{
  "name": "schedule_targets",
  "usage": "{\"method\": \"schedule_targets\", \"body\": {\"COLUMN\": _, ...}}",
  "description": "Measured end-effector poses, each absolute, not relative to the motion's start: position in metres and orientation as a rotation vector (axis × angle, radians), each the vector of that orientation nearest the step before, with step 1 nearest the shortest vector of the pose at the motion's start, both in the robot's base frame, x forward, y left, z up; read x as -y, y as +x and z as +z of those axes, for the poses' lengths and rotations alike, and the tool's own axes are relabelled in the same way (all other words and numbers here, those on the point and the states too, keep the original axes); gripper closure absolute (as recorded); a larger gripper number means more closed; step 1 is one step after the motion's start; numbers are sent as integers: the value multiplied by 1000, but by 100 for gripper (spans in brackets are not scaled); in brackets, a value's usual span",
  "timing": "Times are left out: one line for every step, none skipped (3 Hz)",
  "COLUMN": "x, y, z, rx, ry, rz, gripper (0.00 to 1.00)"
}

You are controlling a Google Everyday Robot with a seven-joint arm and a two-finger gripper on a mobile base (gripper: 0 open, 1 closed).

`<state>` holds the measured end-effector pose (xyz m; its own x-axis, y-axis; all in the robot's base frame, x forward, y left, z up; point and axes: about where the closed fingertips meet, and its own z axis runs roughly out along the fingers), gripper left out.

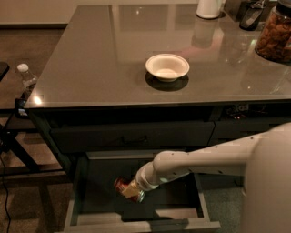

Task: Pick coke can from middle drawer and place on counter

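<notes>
Glossy dark counter fills the upper view. Below it, the open middle drawer holds the tilted coke can. The gripper is shut on the can and holds it. A loose grasp could let the can slip during lifting.

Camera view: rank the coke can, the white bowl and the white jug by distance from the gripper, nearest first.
The gripper is down inside the middle drawer.
1. The coke can: in the drawer, right at the gripper's tip.
2. The white bowl: up on the counter, near its middle.
3. The white jug: at the counter's far edge, right of the bowl.
</notes>
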<state>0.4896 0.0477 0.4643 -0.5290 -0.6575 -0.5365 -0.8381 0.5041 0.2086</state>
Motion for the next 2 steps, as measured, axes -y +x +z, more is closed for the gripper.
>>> {"method": "schedule_targets", "body": {"x": -34, "y": 483, "z": 504, "rx": -2349, "ry": -1235, "rz": 580, "gripper": 100}}
{"method": "schedule_targets", "body": {"x": -26, "y": 477, "z": 544, "rx": -2306, "ry": -1239, "rz": 551, "gripper": 100}}
